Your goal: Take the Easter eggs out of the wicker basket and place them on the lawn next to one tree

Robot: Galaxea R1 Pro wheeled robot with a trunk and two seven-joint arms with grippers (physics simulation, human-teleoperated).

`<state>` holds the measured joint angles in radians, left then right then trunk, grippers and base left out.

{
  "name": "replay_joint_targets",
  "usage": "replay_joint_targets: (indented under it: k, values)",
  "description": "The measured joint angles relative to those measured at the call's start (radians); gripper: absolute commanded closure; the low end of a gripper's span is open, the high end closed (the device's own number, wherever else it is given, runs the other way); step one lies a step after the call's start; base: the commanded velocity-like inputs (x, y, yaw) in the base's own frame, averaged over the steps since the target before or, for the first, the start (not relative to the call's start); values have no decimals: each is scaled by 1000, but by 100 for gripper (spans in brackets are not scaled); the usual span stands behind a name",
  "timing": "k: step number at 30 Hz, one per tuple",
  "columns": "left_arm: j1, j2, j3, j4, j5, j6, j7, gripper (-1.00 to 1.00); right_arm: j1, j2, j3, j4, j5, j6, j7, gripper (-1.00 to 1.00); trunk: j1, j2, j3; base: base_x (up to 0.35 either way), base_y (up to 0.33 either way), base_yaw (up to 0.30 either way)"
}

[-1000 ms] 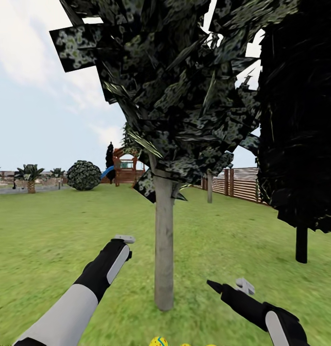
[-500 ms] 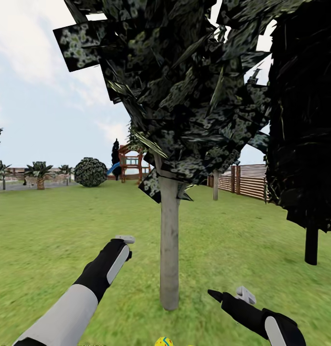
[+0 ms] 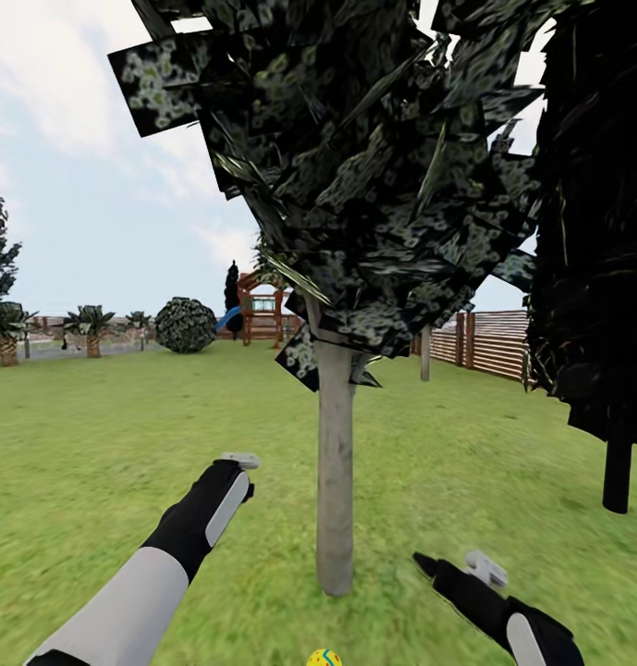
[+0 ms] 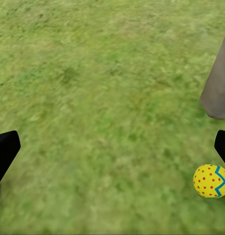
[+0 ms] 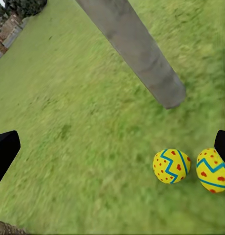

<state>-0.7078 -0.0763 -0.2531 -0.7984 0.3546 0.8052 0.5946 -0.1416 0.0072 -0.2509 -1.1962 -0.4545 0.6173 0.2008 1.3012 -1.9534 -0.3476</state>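
One Easter egg point(image 3: 324, 658) cut off, grey tree point(image 3: 336, 481) nearby

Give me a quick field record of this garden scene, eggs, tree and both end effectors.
eggs seen: two yellow red-dotted Easter eggs lying side by side on the green lawn
tree: pale grey straight trunk, eggs near its base
left end effector: open, empty
right end effector: open, empty
background: brown slatted wooden fence
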Motion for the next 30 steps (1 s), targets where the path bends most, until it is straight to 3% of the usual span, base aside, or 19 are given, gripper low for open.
replay_joint_targets:
  k: [10, 17, 21, 26, 30]
  values:
    - [0, -1, 1, 0, 0, 0, -1, -100, 5, -8, -5, 46, 0, -64, -2, -100, -38, 70, 15, 0, 0, 36]
    - [0, 4, 5, 1, 1, 0, -23, -100, 6, -14, -47, 130, 2, -75, 1, -100, -65, 119, 25, 0, 0, 7]
    - [1, 7, 10, 21, 2, -3, -83, -100, 5, -22, -57, 198, 7, -77, 5, -100, -81, 147, 31, 0, 0, 1]
    - [3, 9, 12, 146, 5, -38, -192, -100, 5, -33, -53, 233, 10, -85, 12, -100, -100, 182, 42, 0, 0, 0]
    - [4, 9, 12, 231, 5, -104, -250, -100, 6, -35, -49, 274, 12, -183, 20, -100, -115, 210, 54, 0, 0, 0]
